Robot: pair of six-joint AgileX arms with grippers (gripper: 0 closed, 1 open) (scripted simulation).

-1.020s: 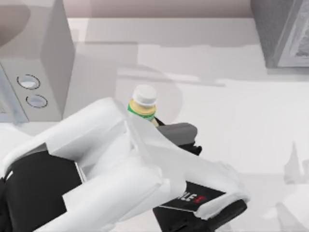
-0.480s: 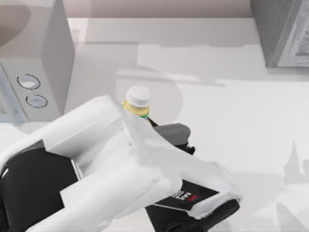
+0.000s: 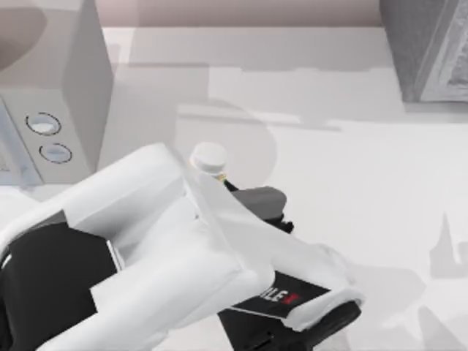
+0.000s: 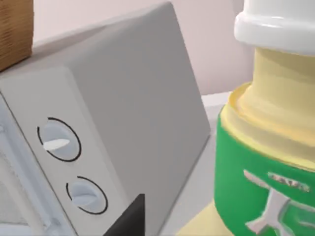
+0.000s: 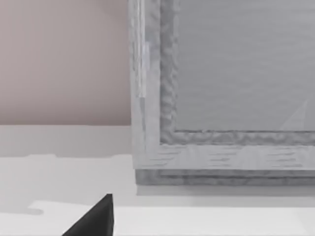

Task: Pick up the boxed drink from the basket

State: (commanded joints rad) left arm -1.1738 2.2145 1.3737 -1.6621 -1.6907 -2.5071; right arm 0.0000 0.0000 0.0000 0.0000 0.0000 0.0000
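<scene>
Boxed drink [image 4: 266,147]: white cap, yellow neck, green label.

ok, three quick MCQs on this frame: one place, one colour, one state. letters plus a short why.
1. Where is the microwave?
A. top view's left
B. top view's right
C. table centre

2. What colour is the boxed drink's label?
A. red
B. green
C. blue

3. How does the boxed drink stand in the left wrist view?
A. lying flat
B. cap down
C. upright, cap up

Key: 1 A, its two dials sit at the top view's left edge. 2 B, a green band wraps it below the pale yellow neck. 3 C, the white cap is on top.
</scene>
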